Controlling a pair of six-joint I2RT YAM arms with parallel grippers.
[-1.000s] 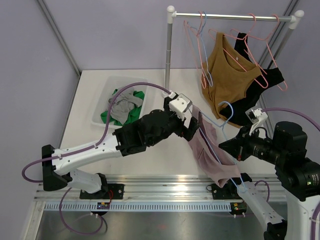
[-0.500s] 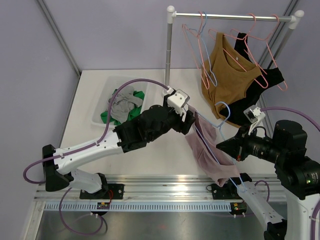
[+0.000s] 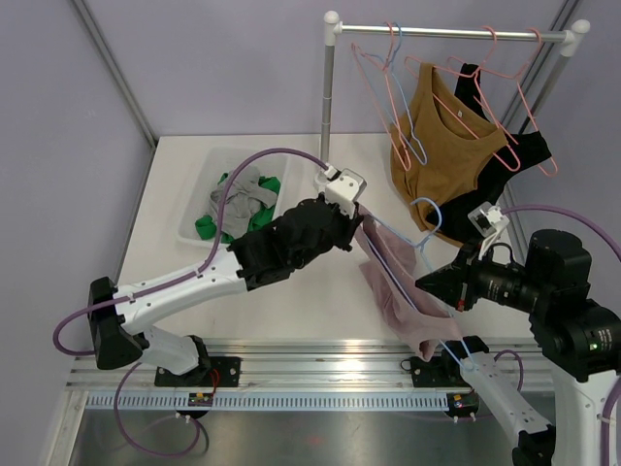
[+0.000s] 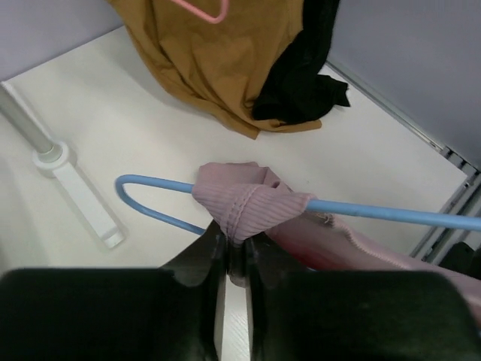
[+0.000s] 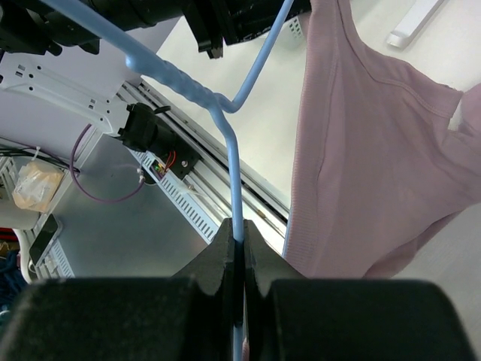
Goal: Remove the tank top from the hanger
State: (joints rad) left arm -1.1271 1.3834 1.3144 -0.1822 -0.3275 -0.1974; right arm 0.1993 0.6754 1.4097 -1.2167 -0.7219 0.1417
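A pink ribbed tank top [image 3: 393, 291] hangs on a light blue hanger [image 3: 427, 209] held in the air over the table's front right. My left gripper [image 4: 237, 244] is shut on the tank top's bunched strap [image 4: 252, 199], just below the hanger's wire [image 4: 391, 213]. In the top view the left gripper [image 3: 357, 225] sits at the garment's upper end. My right gripper [image 5: 239, 237] is shut on the hanger's blue wire [image 5: 234, 173], with the tank top's body [image 5: 368, 150] draping to its right. In the top view the right gripper [image 3: 432, 283] is at the garment's right side.
A clothes rail [image 3: 446, 32] on a post [image 3: 328, 87] stands at the back right. It carries pink hangers, a brown top [image 3: 446, 146] and a black garment [image 3: 529, 150]. A white bin [image 3: 209, 184] with grey and green clothes sits at the left.
My left gripper has closed from wide open onto the tank top's strap and shifted slightly back and left. The hanger and garment moved a little with it. The right gripper kept its grip.
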